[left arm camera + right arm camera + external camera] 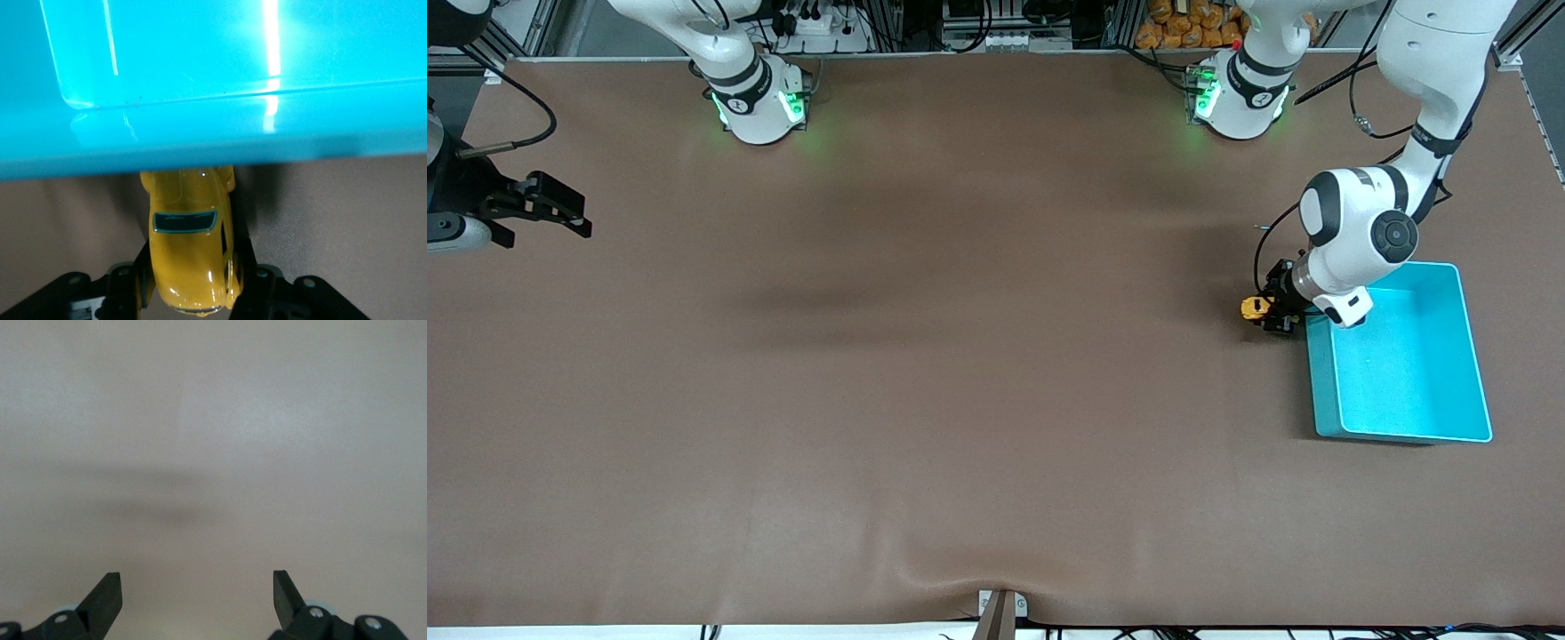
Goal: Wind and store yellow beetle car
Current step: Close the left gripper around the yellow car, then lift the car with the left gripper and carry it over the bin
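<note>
The yellow beetle car [1255,308] is gripped by my left gripper [1270,311] just beside the turquoise bin [1449,434], at the bin's wall toward the right arm's end. In the left wrist view the car [190,247] sits between the two black fingers [127,280], nose toward the bin's wall [213,143]. My right gripper [560,212] is open and empty over bare table at the right arm's end; its fingers [107,597] stand wide apart over the brown mat.
The turquoise bin holds nothing that I can see. The brown mat [925,373] covers the table. The arm bases [760,102] stand along the table's edge farthest from the front camera.
</note>
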Controlling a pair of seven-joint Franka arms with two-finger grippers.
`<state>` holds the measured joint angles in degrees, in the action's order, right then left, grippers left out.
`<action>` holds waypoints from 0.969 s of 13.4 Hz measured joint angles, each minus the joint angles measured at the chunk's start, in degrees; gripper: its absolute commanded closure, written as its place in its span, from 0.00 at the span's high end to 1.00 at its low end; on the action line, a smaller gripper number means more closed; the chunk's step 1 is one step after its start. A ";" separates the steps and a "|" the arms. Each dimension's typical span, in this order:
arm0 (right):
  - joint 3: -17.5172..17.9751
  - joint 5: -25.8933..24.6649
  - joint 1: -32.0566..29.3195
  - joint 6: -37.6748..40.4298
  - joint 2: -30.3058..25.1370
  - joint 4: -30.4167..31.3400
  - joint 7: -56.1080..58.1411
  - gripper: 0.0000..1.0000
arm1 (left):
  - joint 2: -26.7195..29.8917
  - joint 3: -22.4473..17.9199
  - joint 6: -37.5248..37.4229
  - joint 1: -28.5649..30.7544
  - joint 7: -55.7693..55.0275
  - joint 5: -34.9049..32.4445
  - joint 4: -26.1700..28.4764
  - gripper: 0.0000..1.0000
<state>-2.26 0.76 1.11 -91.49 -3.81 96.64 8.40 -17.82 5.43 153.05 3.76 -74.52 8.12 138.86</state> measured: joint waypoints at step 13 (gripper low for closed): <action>-0.01 0.00 0.00 0.03 0.00 0.05 0.00 1.00 | 5.74 -0.18 -23.15 -7.47 2.71 -14.39 -21.78 0.00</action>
<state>-2.28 0.76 1.10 -91.46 -3.80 96.68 8.40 -12.08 5.25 129.90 -3.71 -71.81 -6.27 117.08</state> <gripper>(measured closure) 0.000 0.498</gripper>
